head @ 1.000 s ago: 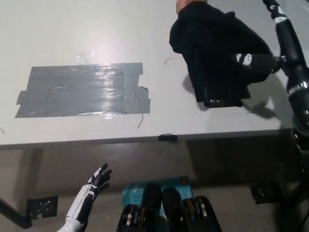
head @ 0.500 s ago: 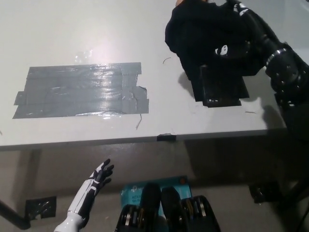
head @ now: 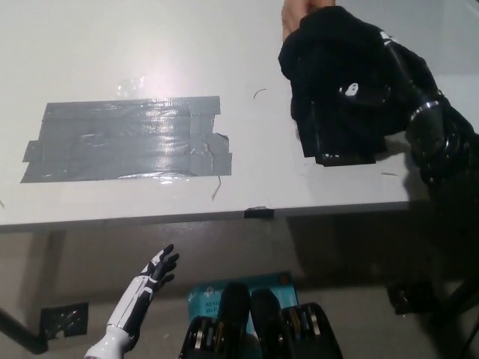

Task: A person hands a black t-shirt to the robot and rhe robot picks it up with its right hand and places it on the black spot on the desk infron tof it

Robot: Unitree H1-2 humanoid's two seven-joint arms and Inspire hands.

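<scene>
Nearest the camera, the white left hand (head: 156, 273) hangs below the desk edge at lower left, fingers spread and holding nothing. It looks parked out of the way, which makes sense since the task gives this job to the other arm.

Next up is the desk (head: 135, 45), with the grey taped patch (head: 127, 140) stuck on its left half. That's not the "black spot", which is the black tape square at right under the shirt, more of a shiny grey rectangle of tape strips really, and nothing lies on it.

Over on the right side the black t-shirt (head: 337, 82) hangs bunched up, its lower edge down around the desk surface. The black right hand (head: 359, 93) is pushed right into the cloth. I honestly can't tell if its fingers are closed on the shirt or not, since it's black on black and only a small white mark stands out.

At the far edge, a person's hand (head: 296, 13) is at the top of the shirt, so my guess is the handover isn't finished. The patch is well apart from the shirt, off to the left.
</scene>
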